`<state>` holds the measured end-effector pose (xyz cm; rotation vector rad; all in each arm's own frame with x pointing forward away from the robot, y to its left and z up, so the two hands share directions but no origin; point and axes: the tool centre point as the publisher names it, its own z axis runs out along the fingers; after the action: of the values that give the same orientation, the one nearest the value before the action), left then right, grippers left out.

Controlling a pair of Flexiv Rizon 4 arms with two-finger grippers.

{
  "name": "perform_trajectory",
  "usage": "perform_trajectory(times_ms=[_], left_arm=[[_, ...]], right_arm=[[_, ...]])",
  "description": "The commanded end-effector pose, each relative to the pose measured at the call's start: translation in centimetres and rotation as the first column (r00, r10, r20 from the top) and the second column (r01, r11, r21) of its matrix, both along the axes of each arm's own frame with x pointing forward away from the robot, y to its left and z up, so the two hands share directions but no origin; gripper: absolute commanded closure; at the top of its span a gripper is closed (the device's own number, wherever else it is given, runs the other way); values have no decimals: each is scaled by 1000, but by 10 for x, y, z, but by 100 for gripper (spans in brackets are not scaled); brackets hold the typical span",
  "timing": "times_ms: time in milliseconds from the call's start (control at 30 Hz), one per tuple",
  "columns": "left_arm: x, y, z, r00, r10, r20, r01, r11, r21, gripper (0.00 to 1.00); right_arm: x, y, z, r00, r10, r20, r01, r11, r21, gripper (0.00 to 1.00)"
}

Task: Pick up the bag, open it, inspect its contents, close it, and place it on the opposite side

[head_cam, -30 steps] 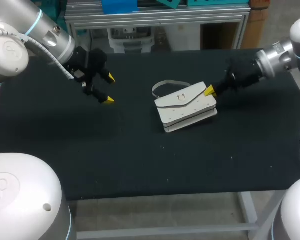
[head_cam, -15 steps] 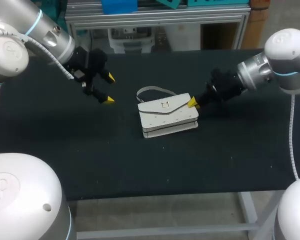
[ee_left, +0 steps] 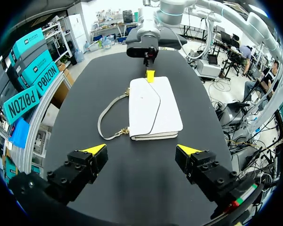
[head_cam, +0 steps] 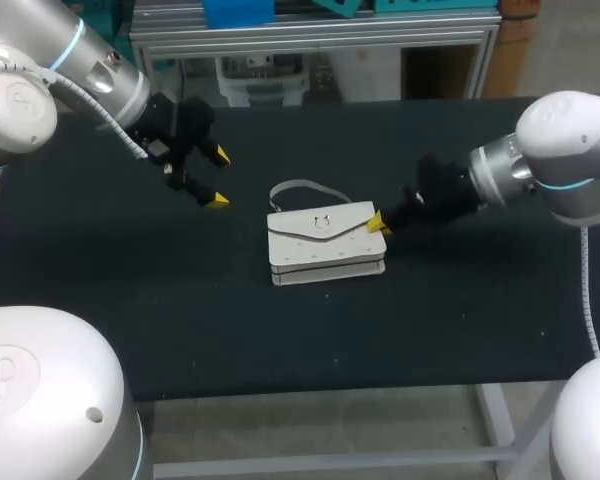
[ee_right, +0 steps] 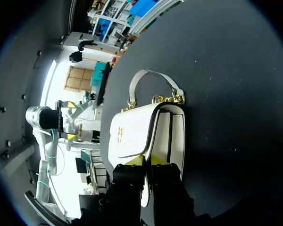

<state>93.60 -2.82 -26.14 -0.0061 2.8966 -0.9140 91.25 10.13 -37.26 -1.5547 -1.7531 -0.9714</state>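
**A:** Where is the task's thing?

**B:** The white leather-look flap handbag point(head_cam: 325, 250) lies flat about the middle of the black matte worktop point(head_cam: 280, 340), with its flap side up. A small gold ring clasp point(head_cam: 321, 221) sits at the flap's point. Its slim white handle point(head_cam: 300, 188), joined to the body by short gold chain links, lies on the worktop at the bag's far left corner.

**A:** And the right arm?

**B:** It comes in from the right and reaches low toward the centre. The right pincer point(head_cam: 377, 222) is at the handbag's right end. In the right wrist view point(ee_right: 145, 160) its two yellow tips are pressed close together, with a thin white edge of the handbag point(ee_right: 132, 136) pinched between them. The handle point(ee_right: 153, 77) arches out from the bag's far long side.

**A:** Does the left arm touch anything?

**B:** No. The left pincer point(head_cam: 218, 178) hangs above the worktop to the far left of the bag, well apart from it. Its fingers are spread wide with nothing between them.

**A:** What does its own camera show?

**B:** Between and ahead of the spread tips of the left pincer point(ee_left: 141, 150) lies the handbag point(ee_left: 153, 108), long side pointing away, with the handle point(ee_left: 106, 117) looping out beside it. At the bag's far end a yellow tip of the right pincer point(ee_left: 150, 74) touches it.
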Motion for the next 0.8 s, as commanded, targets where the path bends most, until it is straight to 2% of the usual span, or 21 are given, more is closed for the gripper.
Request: perform_trajectory(times_ms=[33,267,500,533,567,600,633,667,700,733,800], left_arm=[[0,0,-1,1000,0,1,0,1000,-3,0],[0,0,-1,1000,0,1,0,1000,-3,0],[0,0,-1,1000,0,1,0,1000,-3,0],[0,0,-1,1000,0,1,0,1000,-3,0],[0,0,-1,1000,0,1,0,1000,-3,0],[0,0,-1,1000,0,1,0,1000,-3,0],[0,0,-1,1000,0,1,0,1000,-3,0],[0,0,-1,1000,0,1,0,1000,-3,0],[0,0,-1,1000,0,1,0,1000,-3,0],[0,0,-1,1000,0,1,0,1000,-3,0],[0,0,-1,1000,0,1,0,1000,-3,0]], right_arm=[[6,7,-13,1000,8,-14,-7,1000,19,100],[13,14,-13,1000,22,-9,-21,999,40,100],[11,24,-15,999,51,-19,-50,998,46,100],[10,24,-14,998,52,-19,-51,998,46,87],[9,23,-12,998,52,-18,-51,998,45,70],[8,20,-10,999,46,-14,-46,998,45,63],[7,17,-7,999,39,-9,-39,998,46,50],[7,13,-3,1000,31,-2,-31,999,44,23],[6,11,-1,1000,28,1,-28,999,43,8],[6,8,2,1000,22,9,-22,999,40,0],[5,2,9,1000,16,23,-17,999,30,0]])
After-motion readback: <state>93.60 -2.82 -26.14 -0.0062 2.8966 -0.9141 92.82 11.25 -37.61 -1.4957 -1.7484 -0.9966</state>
